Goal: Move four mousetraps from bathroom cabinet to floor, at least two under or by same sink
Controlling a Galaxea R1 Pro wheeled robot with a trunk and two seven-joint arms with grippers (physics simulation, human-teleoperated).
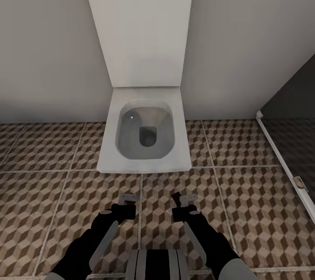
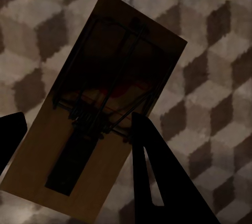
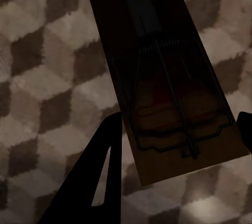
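Holding mousetraps (image 2: 94, 114) above bathroom floor (image 1: 245, 192)

Head view: you get even, soft, diffuse light, no clear source. Wall (image 1: 43, 44) pale, faint shading. Toilet (image 1: 144, 140) bowl carries small white glint. Floor tiles (image 1: 245, 210) sharp, slightly aliased. Dark panel (image 1: 293, 96) at right nearly black. Straight lines splay toward edges, wide-angle stretch.

Wrist views: dim, brownish, low contrast. Left mousetrap (image 2: 100, 124) half shadowed; right mousetrap (image 3: 168, 77) darker, wires barely readable. Fingers (image 2: 163, 182) pure black silhouettes. Tile pattern soft, blurred.
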